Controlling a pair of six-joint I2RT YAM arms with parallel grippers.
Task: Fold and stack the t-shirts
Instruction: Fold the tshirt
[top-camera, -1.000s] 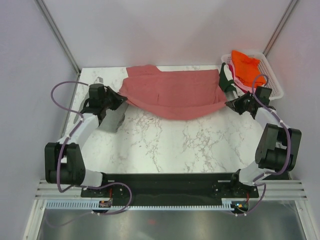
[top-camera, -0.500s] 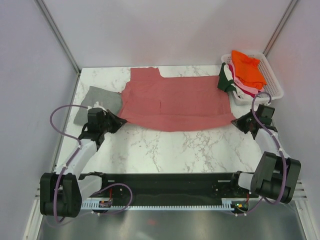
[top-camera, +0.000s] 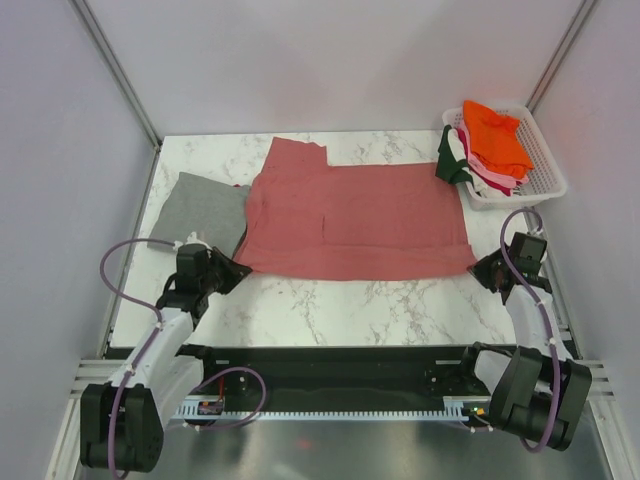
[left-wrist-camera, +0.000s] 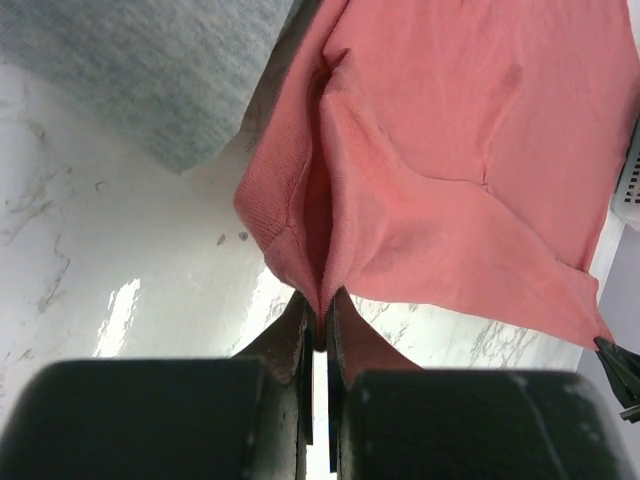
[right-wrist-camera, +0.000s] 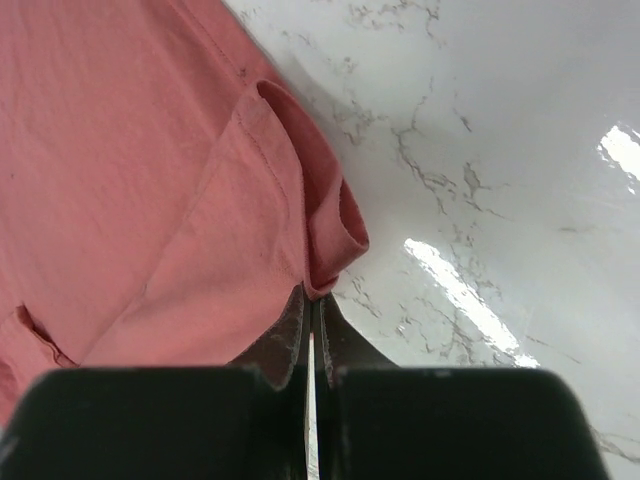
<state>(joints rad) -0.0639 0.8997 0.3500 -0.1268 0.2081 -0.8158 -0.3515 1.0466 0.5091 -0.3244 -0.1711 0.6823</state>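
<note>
Two near corners of the salmon-pink t-shirt (top-camera: 355, 215) are pinched, seen from above: left pincer (top-camera: 237, 270) and right pincer (top-camera: 478, 268). The shirt lies spread on the counter (top-camera: 340, 300) beside a grey t-shirt (top-camera: 200, 210). Left wrist — jaws clamped on bunched hem. Right wrist — jaws clamped on a folded edge.

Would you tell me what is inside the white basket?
An orange t-shirt tops a pink one; a dark green t-shirt drapes the basket rim. Lower layers are covered.

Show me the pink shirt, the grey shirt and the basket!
pink shirt (top-camera: 355, 215): top view, middle of its flat body.
grey shirt (top-camera: 200, 212): top view, its bare middle.
basket (top-camera: 548, 168): top view, right wall.
</note>
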